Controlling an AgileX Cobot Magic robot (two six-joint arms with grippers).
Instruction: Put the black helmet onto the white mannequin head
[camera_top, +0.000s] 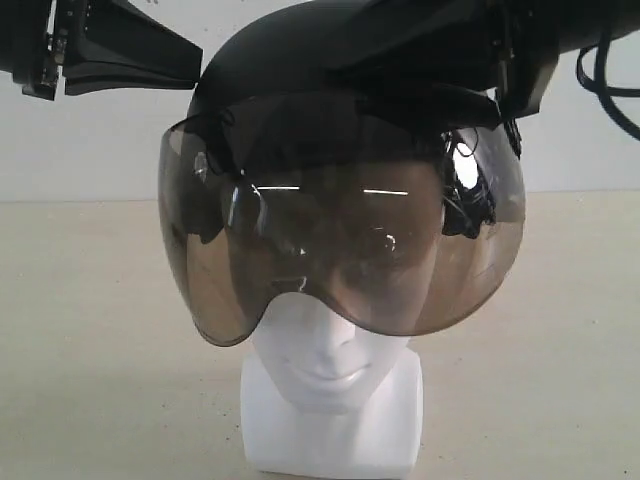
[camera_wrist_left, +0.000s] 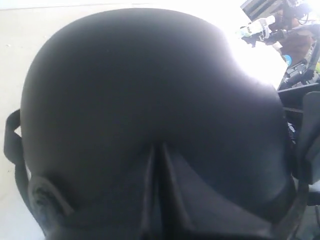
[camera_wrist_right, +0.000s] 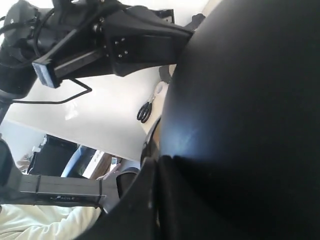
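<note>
black helmet (camera_top: 300, 50) sits over white mannequin head (camera_top: 335, 400) | left gripper (camera_wrist_left: 156, 147) fingers closed together, empty, flat on shell | right gripper (camera_wrist_right: 159, 160) likewise closed, empty, on crown

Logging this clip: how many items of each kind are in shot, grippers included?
black helmet: 1
white mannequin head: 1
grippers: 2 (left gripper, right gripper)
scissors: 1
Total: 5
</note>
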